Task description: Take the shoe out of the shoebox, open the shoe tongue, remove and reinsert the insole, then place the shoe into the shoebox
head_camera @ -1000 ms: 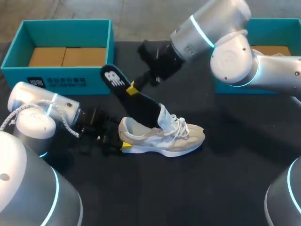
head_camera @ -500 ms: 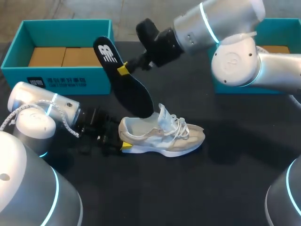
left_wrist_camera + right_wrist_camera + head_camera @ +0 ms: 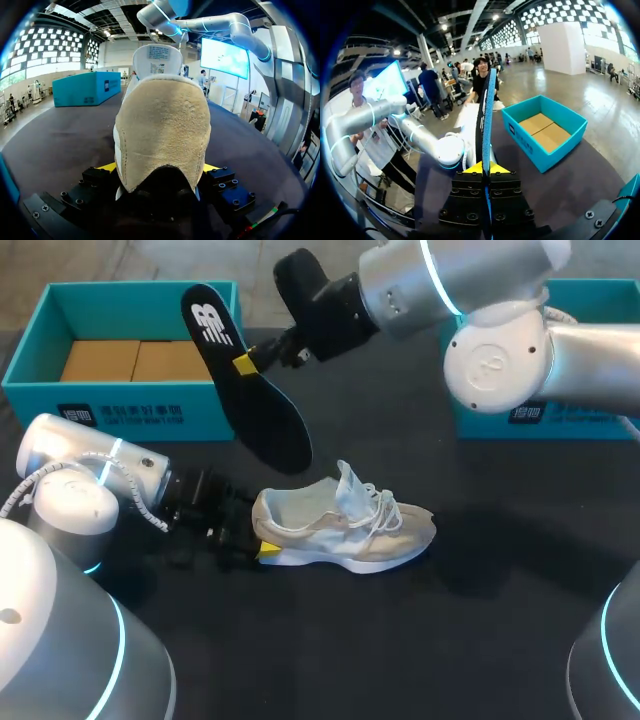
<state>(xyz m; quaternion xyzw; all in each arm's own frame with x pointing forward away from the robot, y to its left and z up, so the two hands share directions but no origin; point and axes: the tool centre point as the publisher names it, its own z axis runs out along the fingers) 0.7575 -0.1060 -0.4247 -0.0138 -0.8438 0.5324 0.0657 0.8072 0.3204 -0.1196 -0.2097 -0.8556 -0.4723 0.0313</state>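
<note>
Shoe: a beige and white trainer, found lying on its sole on the black table, near the middle. The toe is pointed right and the heel left. The tongue is seen pulled up and standing nearly upright, with the white laces loosened just right of it.

Left hand: clenched on the heel of the shoe at table level. In the left wrist view one yellow tip is seen pressed against each side of the heel, low down, with the suede heel panel between them.

Insole: held in the air, fully clear of the shoe and touching nothing else. It is black on top with a white mark at the heel end. A blue edge is noted in the right wrist view. It is tilted, with the heel end raised to the far left in front of the left shoebox. The toe end hangs lower, above and slightly left of the shoe's heel opening.

Right hand: closed on the insole at a point toward its heel end, with the thin edge pinched between both yellow tips. The right arm is reached across past the middle of the table.

Right shoebox: teal, set at the far right and partly hidden behind the right arm. Brown cardboard is seen on the floor of both boxes.
</note>
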